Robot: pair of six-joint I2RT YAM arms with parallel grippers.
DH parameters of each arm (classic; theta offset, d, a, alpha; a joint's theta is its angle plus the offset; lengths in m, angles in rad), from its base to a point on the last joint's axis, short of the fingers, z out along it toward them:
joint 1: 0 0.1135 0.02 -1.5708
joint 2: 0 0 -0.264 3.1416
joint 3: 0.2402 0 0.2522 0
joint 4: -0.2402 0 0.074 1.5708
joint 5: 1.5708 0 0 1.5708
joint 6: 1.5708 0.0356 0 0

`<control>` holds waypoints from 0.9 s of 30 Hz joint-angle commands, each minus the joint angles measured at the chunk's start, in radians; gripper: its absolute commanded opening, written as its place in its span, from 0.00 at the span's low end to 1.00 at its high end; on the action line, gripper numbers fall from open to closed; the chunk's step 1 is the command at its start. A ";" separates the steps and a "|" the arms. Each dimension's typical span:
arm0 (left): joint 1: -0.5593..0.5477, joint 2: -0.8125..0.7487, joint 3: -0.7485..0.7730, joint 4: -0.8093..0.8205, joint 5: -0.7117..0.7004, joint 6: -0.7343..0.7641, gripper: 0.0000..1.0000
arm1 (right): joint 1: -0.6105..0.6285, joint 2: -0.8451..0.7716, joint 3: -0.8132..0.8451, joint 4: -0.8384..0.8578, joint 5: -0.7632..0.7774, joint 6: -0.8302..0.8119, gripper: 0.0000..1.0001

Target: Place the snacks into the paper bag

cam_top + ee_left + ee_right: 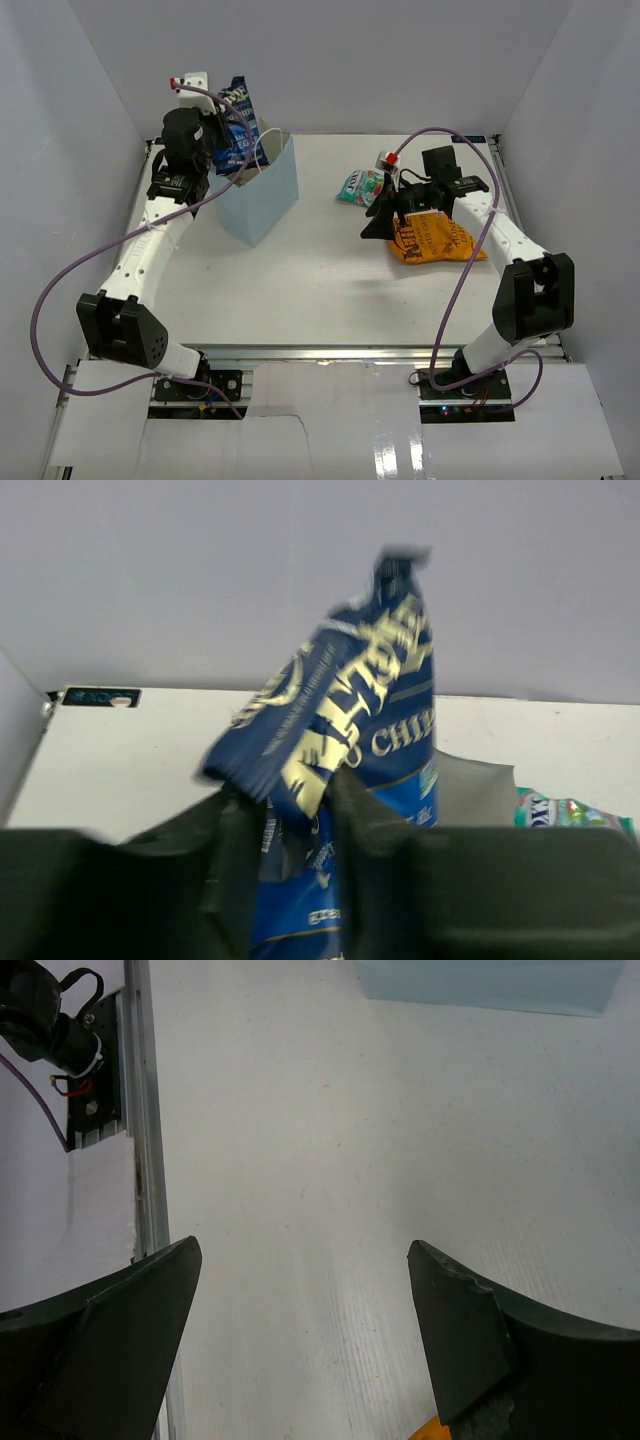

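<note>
My left gripper (218, 142) is shut on the blue crisp bag (238, 120) and holds it upright in the air, over the open mouth of the pale blue paper bag (262, 195). In the left wrist view the blue crisp bag (350, 720) stands pinched between the fingers (375, 820). My right gripper (385, 220) is open and empty, well above the table at the left edge of the orange crisp bag (435, 238). A sliver of the orange bag (425, 1430) shows by its right finger. A small teal-green packet (360, 187) lies behind it. The dark brown bar is out of view.
White walls enclose the table on three sides. The paper bag's base (490, 985) shows at the top of the right wrist view. The table's metal edge rail (145, 1110) runs along that view's left side. The teal-green packet (570, 812) shows at the right of the left wrist view.
</note>
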 commanded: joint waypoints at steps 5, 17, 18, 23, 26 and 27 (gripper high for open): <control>0.002 -0.104 -0.096 0.042 0.055 -0.056 0.71 | -0.007 0.013 0.024 0.027 0.072 0.033 0.90; 0.002 -0.358 -0.115 -0.139 0.128 -0.126 0.98 | -0.001 0.217 0.174 0.291 0.779 0.466 0.90; 0.000 -0.394 -0.136 -0.150 0.144 -0.137 0.98 | 0.001 0.248 0.243 0.269 0.793 0.477 0.90; 0.000 -0.647 -0.332 -0.260 0.205 -0.306 0.98 | -0.001 0.479 0.470 0.140 0.878 0.552 0.91; 0.002 -0.774 -0.435 -0.344 0.210 -0.427 0.98 | -0.011 0.545 0.536 0.143 0.948 0.578 0.91; 0.002 -0.805 -0.458 -0.363 0.208 -0.451 0.98 | -0.016 0.555 0.544 0.143 0.950 0.590 0.91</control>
